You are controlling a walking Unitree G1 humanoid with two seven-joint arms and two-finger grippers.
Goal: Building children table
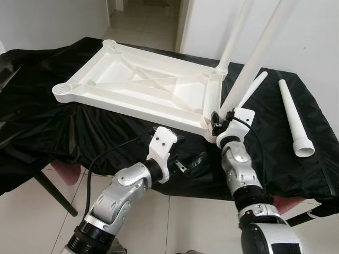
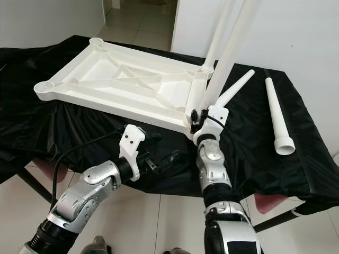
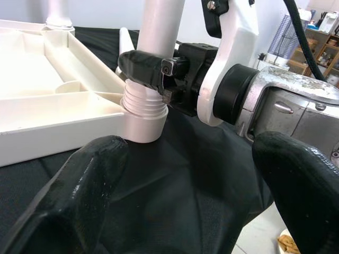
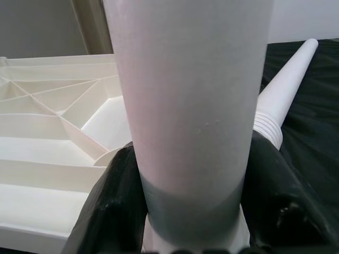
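Right end effector (image 1: 218, 120) clamped on white table leg (image 1: 253, 66) at upturned tabletop (image 1: 143, 87) corner, left end effector (image 1: 186, 161) apart

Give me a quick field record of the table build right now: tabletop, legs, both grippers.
tabletop: white, upside down on the black cloth
far-right leg: upright in its corner socket
near-right leg: upright at the near-right corner socket, threads showing above the socket in the left wrist view
loose legs: one lying on the cloth to the right; another lying behind the gripped leg
right gripper: shut on the near-right leg near its base
left gripper: open, holding nothing, low before the table's near edge
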